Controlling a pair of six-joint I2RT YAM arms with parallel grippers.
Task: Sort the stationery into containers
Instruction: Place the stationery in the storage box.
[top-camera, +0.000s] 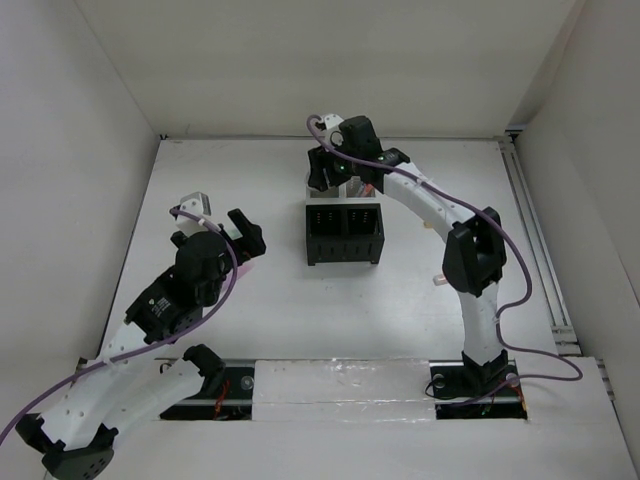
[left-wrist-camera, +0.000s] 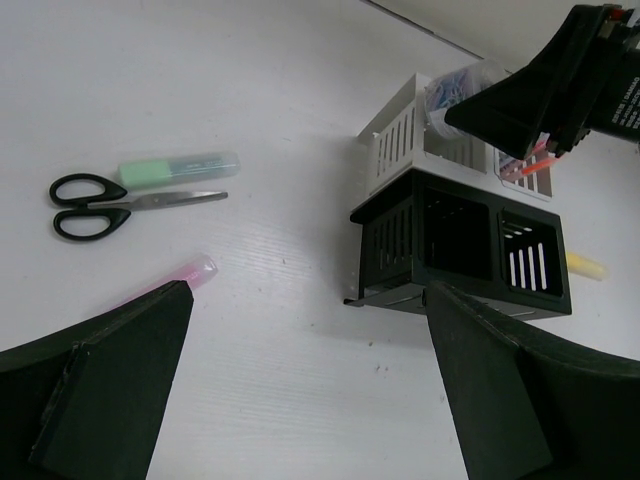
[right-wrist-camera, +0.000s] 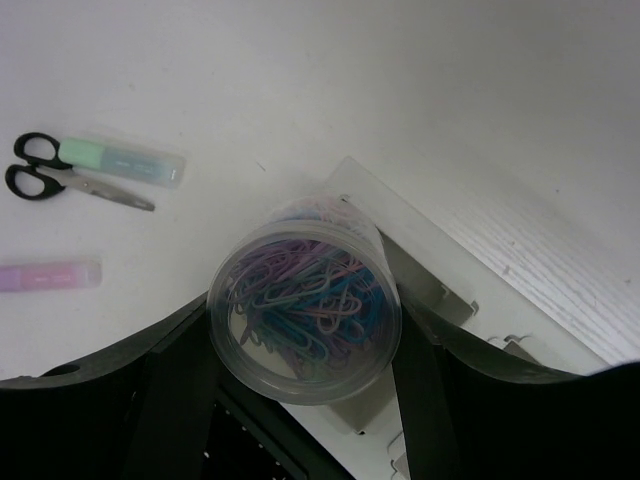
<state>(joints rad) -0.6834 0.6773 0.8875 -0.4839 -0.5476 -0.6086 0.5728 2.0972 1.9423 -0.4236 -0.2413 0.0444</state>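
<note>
Right hand closed on clear round plastic tub of coloured paper clips, held between its fingers just above white slotted bin: likely light, rigid, slick-walled, best gripped mid-wall and level; left hand wide, empty.

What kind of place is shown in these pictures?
Probably a robot test cell in a lab, not a real office: plain white walls box in a white table, two arms are bolted at its near edge, and scissors and bins are laid out as props.
</note>
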